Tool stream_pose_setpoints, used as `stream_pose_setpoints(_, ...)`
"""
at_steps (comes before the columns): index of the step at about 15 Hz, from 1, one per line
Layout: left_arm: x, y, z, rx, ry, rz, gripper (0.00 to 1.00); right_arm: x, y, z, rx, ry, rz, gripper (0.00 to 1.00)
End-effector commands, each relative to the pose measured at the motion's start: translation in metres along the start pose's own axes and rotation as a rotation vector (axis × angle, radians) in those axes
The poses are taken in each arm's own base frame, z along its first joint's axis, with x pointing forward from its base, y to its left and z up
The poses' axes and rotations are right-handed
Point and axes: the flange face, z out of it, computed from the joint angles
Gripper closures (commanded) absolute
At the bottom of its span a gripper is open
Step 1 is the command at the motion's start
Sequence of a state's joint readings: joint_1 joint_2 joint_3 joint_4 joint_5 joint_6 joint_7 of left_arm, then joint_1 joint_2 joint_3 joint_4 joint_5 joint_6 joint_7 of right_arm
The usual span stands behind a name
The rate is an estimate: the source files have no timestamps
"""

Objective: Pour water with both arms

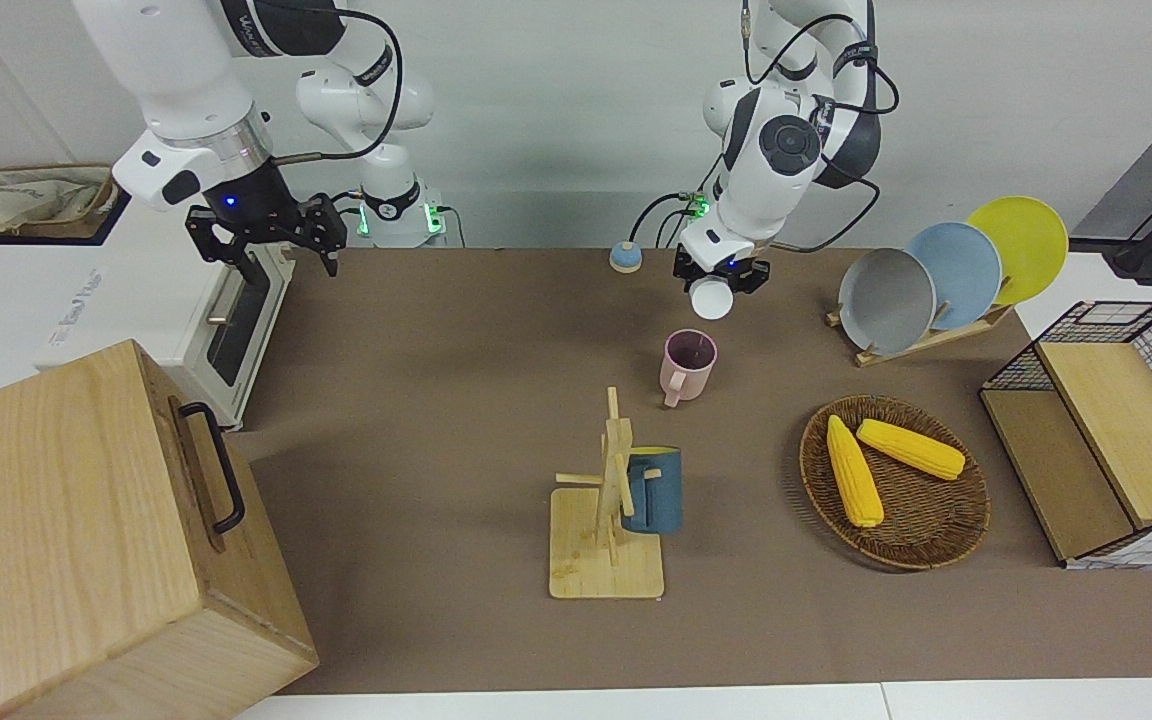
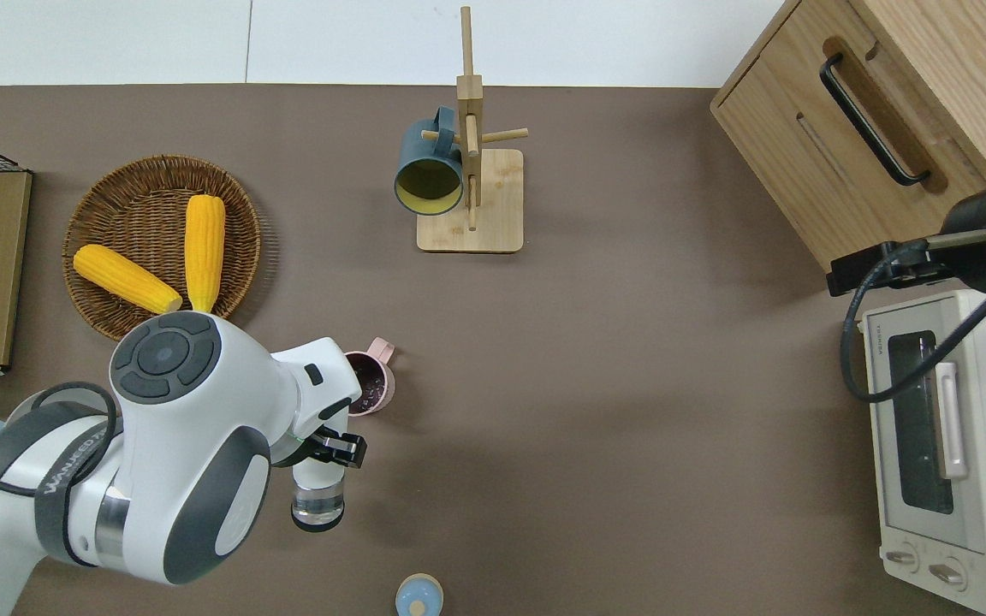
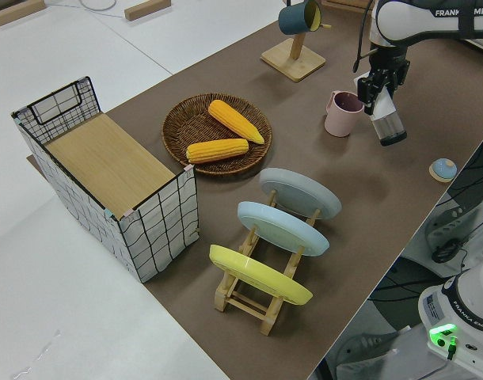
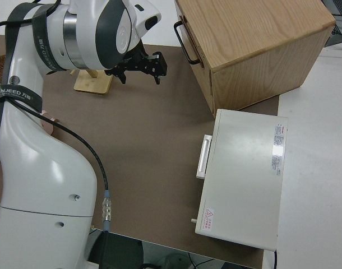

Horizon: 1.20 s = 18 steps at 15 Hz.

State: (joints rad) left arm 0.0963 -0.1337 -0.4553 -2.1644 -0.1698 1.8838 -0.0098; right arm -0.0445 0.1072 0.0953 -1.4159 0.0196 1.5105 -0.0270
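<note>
My left gripper (image 1: 721, 276) (image 2: 332, 448) (image 3: 378, 85) is shut on a clear bottle (image 2: 317, 500) (image 3: 388, 127), which hangs tilted over the brown mat beside the pink mug (image 1: 688, 363) (image 2: 371, 382) (image 3: 342, 113). In the front view the bottle's pale round end (image 1: 711, 297) faces the camera. The mug stands upright with its inside dark. A small blue cap (image 1: 624, 257) (image 2: 418, 596) (image 3: 443, 169) lies on the mat nearer to the robots than the mug. My right gripper (image 1: 266, 238) (image 4: 140, 64) is open and its arm is parked.
A wooden mug rack (image 1: 608, 520) (image 2: 469, 171) carries a dark blue mug (image 1: 654, 490). A wicker basket (image 1: 926, 535) holds two corn cobs. Plates stand in a rack (image 1: 936, 335). A toaster oven (image 2: 947, 445), a wooden box (image 1: 86, 540) and a wire crate (image 1: 1116, 440) line the table's ends.
</note>
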Motion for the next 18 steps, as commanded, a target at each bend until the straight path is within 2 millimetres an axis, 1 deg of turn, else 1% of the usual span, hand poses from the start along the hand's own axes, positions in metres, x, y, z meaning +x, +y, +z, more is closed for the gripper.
stream_pose_setpoints(1,-0.033,-0.001,-0.006,0.061,0.203,-0.011,1.00,-0.004,0.001,-0.003,0.007,0.001,-0.018,0.009)
stream_pose_setpoints(3,-0.035,0.001,-0.008,0.054,0.221,-0.015,1.00,-0.004,0.001,-0.003,0.007,0.001,-0.018,0.009)
stream_pose_setpoints(4,-0.035,0.000,-0.007,0.056,0.234,-0.003,1.00,-0.004,0.001,-0.003,0.007,0.001,-0.018,0.009)
stream_pose_setpoints(5,-0.034,-0.003,-0.011,0.053,0.256,-0.007,1.00,-0.005,0.002,-0.003,0.007,0.001,-0.016,0.009)
stream_pose_setpoints(7,-0.031,-0.021,-0.018,0.043,0.290,-0.040,1.00,-0.004,0.001,-0.003,0.007,0.001,-0.018,0.009)
stream_pose_setpoints(8,-0.029,-0.040,-0.027,0.033,0.324,-0.068,1.00,-0.004,0.001,-0.003,0.007,0.001,-0.018,0.009)
stream_pose_setpoints(9,-0.025,-0.054,-0.037,0.029,0.358,-0.087,1.00,-0.004,0.001,-0.003,0.007,0.001,-0.018,0.009)
stream_pose_setpoints(11,-0.019,-0.093,-0.065,0.032,0.472,-0.135,1.00,-0.004,0.001,-0.003,0.007,0.001,-0.018,0.009)
stream_pose_setpoints(12,-0.015,-0.114,-0.083,0.037,0.518,-0.142,1.00,-0.004,0.001,-0.003,0.007,0.001,-0.018,0.009)
stream_pose_setpoints(15,0.000,-0.177,-0.153,0.153,0.623,-0.160,1.00,-0.005,0.002,-0.003,0.007,0.001,-0.016,0.009)
stream_pose_setpoints(16,0.009,-0.202,-0.181,0.196,0.663,-0.141,1.00,-0.004,0.001,-0.003,0.007,0.001,-0.018,0.009)
stream_pose_setpoints(17,0.014,-0.229,-0.206,0.228,0.698,-0.115,1.00,-0.005,0.002,-0.003,0.007,0.001,-0.016,0.009)
stream_pose_setpoints(18,0.019,-0.248,-0.216,0.245,0.712,-0.088,1.00,-0.004,0.001,-0.003,0.007,0.001,-0.018,0.009)
